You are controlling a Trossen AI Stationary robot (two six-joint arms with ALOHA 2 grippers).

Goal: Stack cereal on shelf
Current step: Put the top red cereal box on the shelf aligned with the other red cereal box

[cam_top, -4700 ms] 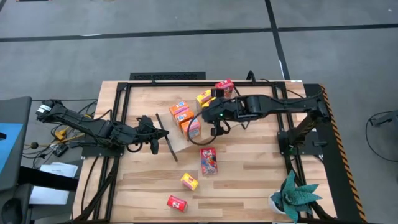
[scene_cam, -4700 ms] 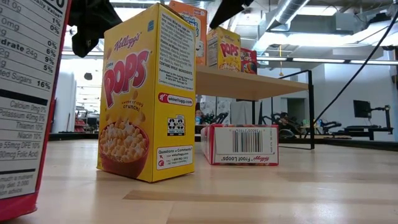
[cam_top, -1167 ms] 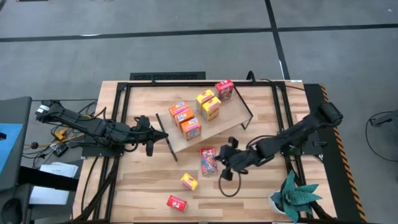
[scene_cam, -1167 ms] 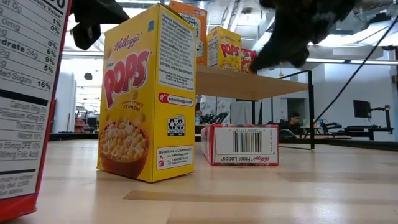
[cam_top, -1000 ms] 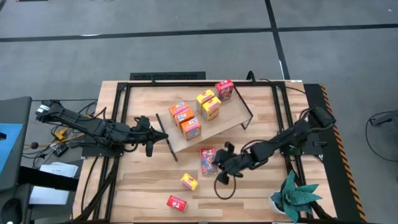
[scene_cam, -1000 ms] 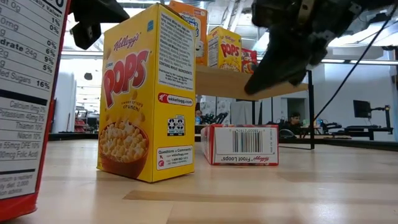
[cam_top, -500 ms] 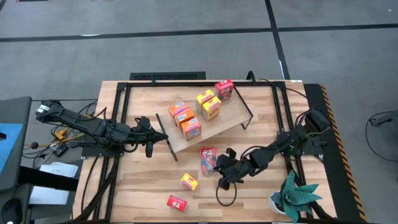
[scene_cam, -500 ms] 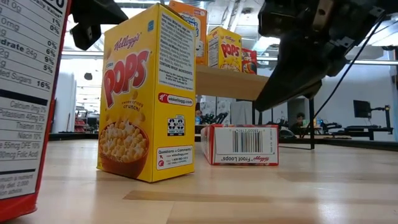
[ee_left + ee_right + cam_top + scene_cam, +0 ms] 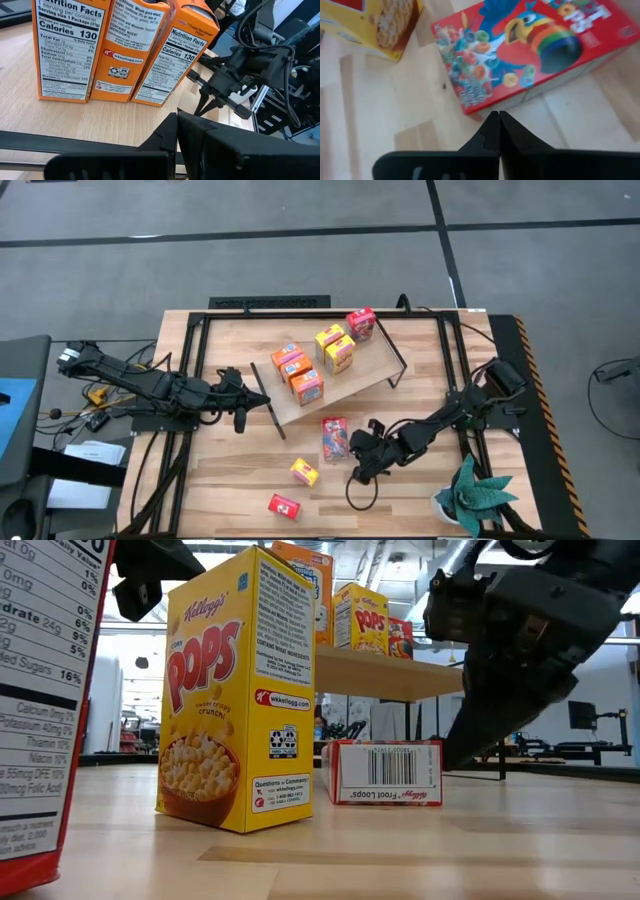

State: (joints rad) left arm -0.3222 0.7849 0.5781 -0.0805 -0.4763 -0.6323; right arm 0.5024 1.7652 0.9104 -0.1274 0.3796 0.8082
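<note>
A red cereal box (image 9: 335, 438) lies flat on the table just in front of the shelf (image 9: 352, 386); it also shows in the right wrist view (image 9: 530, 55) and the low view (image 9: 385, 772). My right gripper (image 9: 356, 462), shut, is low at this box's near right side (image 9: 495, 115). On the shelf board stand three orange boxes (image 9: 298, 372), two yellow ones (image 9: 334, 347) and a red one (image 9: 361, 323). A yellow box (image 9: 305, 472) and a small red box (image 9: 285, 506) stand nearer the front edge. My left gripper (image 9: 240, 416), shut, waits at the shelf's left end. My right gripper has its shut fingertips (image 9: 496, 120) right at the long side wall (image 9: 520, 97) of the flat red box, coming slanting down from the table's near right. Whether they touch the wall, I cannot tell. The box lies with its back on the tabletop.
A potted green plant (image 9: 478, 492) sits at the table's near right corner. Black rails (image 9: 452, 370) frame the tabletop. Bare wood lies between the flat red box and the plant. The shelf's black rod frame (image 9: 268, 402) is beside my left gripper.
My right gripper has moved toward the table's near side and come down beside the flat red box. In the low view that box's end face now looks slightly narrower than before, as if turned a little.
</note>
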